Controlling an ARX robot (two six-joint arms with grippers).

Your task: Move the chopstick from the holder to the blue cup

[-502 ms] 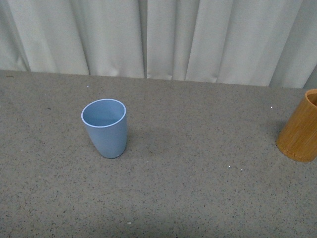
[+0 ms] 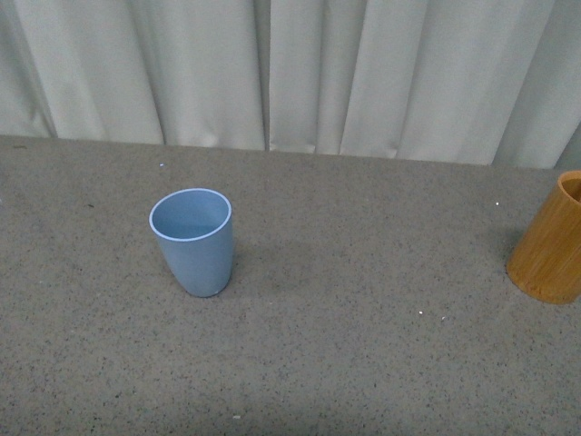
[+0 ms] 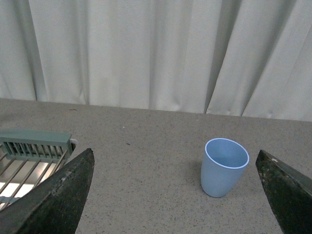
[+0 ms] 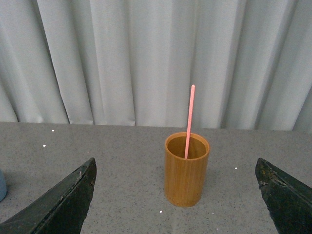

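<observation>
The blue cup [image 2: 193,239] stands upright and empty left of centre on the grey table in the front view; it also shows in the left wrist view [image 3: 223,166]. The orange-brown holder [image 2: 550,243] stands at the right edge, partly cut off. In the right wrist view the holder [image 4: 186,169] stands upright with one pink chopstick [image 4: 189,120] leaning inside it. My left gripper [image 3: 175,195] is open and empty, short of the cup. My right gripper [image 4: 178,195] is open and empty, short of the holder. Neither arm shows in the front view.
A white pleated curtain [image 2: 290,73] hangs behind the table's far edge. A grey-green slatted rack [image 3: 34,146] lies beside the left gripper in the left wrist view. The speckled grey table [image 2: 363,363] runs between cup and holder.
The front view has shifted slightly: cup, holder and table edge sit a little lower in the picture. Nothing on the table has moved.
</observation>
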